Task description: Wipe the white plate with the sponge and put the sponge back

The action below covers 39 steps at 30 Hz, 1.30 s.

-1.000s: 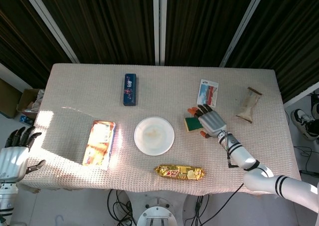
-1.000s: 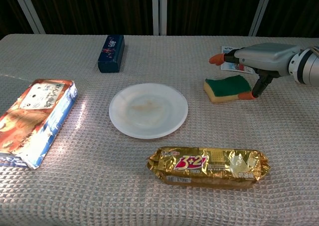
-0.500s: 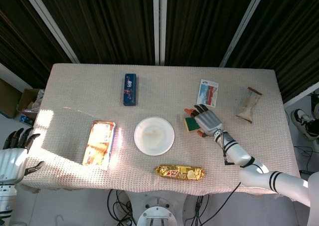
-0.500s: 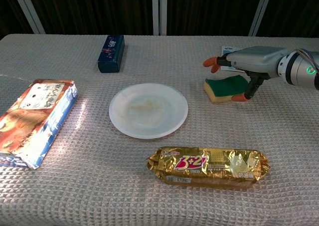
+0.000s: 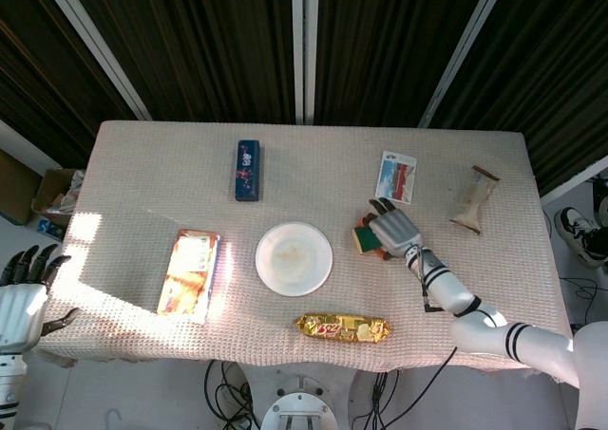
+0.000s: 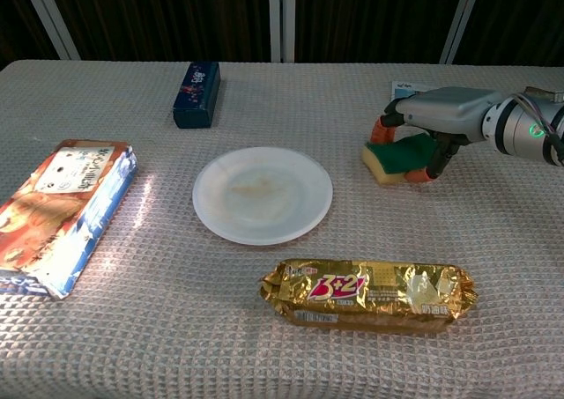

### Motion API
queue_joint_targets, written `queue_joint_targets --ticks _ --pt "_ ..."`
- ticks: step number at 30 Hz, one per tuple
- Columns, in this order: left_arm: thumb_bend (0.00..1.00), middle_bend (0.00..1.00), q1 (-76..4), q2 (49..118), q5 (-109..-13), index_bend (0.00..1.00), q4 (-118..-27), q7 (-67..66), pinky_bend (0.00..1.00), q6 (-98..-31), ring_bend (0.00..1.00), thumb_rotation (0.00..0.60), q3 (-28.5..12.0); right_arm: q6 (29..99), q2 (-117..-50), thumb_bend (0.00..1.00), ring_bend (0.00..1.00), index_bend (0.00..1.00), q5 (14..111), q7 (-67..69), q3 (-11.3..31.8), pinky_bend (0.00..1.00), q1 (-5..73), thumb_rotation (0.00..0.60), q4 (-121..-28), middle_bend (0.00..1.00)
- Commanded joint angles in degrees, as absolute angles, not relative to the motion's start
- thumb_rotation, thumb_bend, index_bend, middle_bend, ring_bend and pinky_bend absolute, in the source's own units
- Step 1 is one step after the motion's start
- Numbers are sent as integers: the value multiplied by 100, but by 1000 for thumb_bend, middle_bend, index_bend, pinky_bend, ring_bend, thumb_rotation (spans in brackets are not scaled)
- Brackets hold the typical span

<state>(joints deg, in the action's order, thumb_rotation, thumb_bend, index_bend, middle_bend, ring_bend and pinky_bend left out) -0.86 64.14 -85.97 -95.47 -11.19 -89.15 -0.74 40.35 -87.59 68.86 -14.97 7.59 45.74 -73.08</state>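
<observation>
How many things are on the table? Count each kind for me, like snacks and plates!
Wrapped snacks: 3 – gold biscuit pack, orange and white packet, pale wrapped bar
Boxes: 1 – dark blue box
Plates: 1 – white plate
Sponges: 1 – green and yellow sponge, under the right hand
Cards: 1 – small printed card
Total: 7

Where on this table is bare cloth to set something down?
Free: between the dark blue box and small printed packet; between orange snack box and white plate. Crowded: around the green-yellow sponge under the right hand.
</observation>
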Motion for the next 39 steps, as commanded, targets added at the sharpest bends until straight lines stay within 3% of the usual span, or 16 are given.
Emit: queue_joint_targets --ticks 1,8,19,31,39 --pt "0 119 -86 6405 -8593 226 -9565 -1127 116 -8909 85 600 -79 4118 -8696 271 53 369 6967 -1569 742 22 4604 600 -7379 324" --pt "0 119 -103 6415 -8544 226 -9571 -1134 116 -8838 85 600 -91 4405 -8587 285 84 432 7388 -1950 845 36 4872 600 -7791 358" --pt "0 119 -17 6401 -8454 226 -9504 -1004 116 -8869 85 600 -82 3608 -9431 306 113 500 7423 -3672 1012 41 6235 600 -7185 372" --pt "0 119 104 6447 -8368 226 -9238 -698 116 -8898 85 600 -57 3329 -10275 338 136 545 7420 -4849 728 44 6951 600 -6353 378" --pt "0 119 151 6486 -8374 226 -9109 -555 117 -8937 85 600 -64 3335 -10475 354 138 564 7475 -5096 521 20 7052 600 -6133 381"
